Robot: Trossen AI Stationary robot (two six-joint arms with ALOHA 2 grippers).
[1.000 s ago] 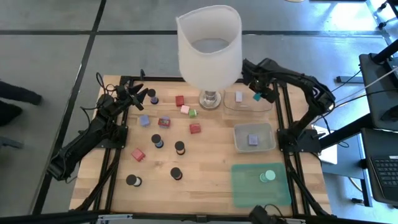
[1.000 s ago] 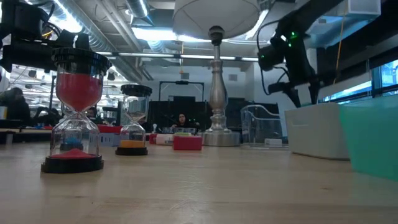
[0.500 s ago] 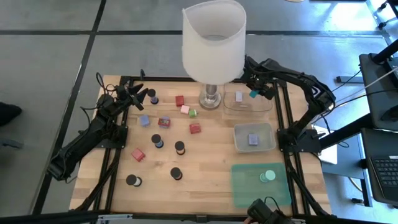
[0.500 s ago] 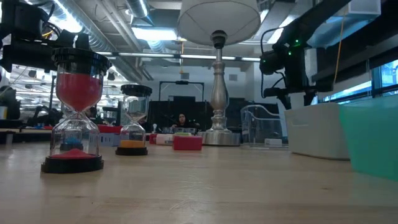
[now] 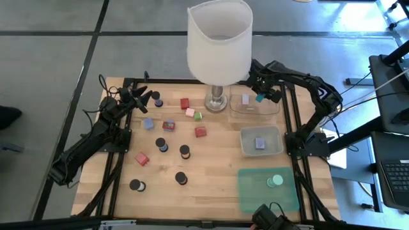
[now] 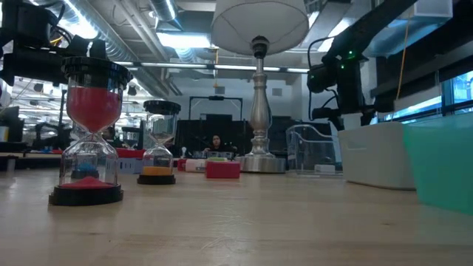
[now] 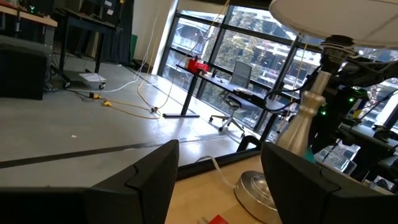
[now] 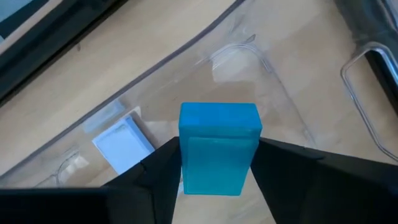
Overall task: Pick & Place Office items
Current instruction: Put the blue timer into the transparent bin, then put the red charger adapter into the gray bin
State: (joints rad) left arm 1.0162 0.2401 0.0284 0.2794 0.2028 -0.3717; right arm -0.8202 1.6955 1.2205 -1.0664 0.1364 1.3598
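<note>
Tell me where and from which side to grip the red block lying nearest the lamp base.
Probably grip the red block across two opposite flat sides, coming straight down from above. It lies flat on the table beside the lamp base, with bare wood around it, so the fingers fit on either side. The left gripper is nearer.

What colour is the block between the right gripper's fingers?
Teal block, clearest in the right wrist view.
</note>
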